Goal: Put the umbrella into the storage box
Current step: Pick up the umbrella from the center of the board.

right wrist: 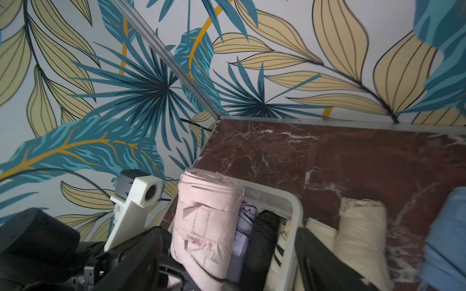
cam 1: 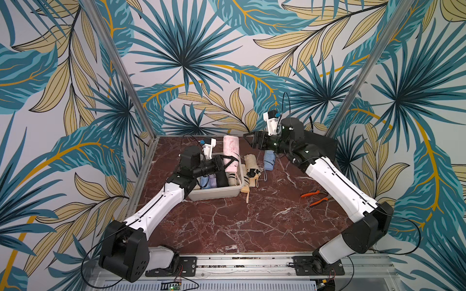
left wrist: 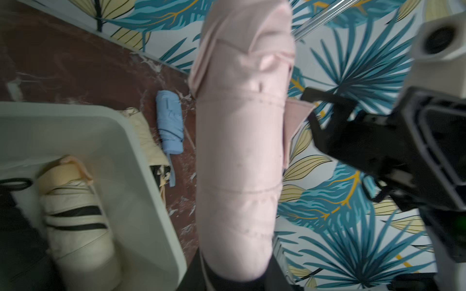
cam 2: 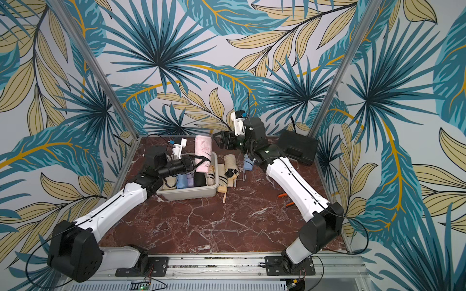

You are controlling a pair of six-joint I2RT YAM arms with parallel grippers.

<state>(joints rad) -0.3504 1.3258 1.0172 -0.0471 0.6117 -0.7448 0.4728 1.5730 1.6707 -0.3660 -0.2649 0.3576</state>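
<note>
1. L arm: stretched fwd from its near base, forearm rising over the near-left corner of the storage box point(cam 1: 214, 195), wrist level and pointing across the box twd the right.
2. L fingers point(cam 1: 230, 159): clamped tight on the lower part of the pink umbrella point(cam 1: 231, 146). The low grip prob. lets the handle end go in first.
3. Pink umbrella: held steep, not laid down. Lower end is over the box interior, upper end sticks up past the far rim. Can't tell whether the bottom touches what is inside. Judged: mid-placement, lowering left to do.
4. Box contents: lilac point(right wrist: 245, 224), black point(right wrist: 262, 236) and striped cream rolls lie side by side lengthwise, and the pink one hangs over the far-right part.
5. Loose on the tabletop point(cam 1: 227, 226), just right of the box: beige umbrella point(cam 1: 252, 162), then blue umbrella point(cam 1: 268, 162), apart from each other. Both await their turn.
6. R fingers point(left wrist: 332, 100): spread wide, empty, near the pink umbrella's top end but not touching. Likely standing clear so the L arm lowers alone.
7. R arm: long reach from near-right, elbow up, wrist turned left, above the blue umbrella.
8. Far right: black case point(cam 1: 320, 146) at the back; orange pliers point(cam 1: 314, 197) by the R forearm. Neither is involved.
</note>
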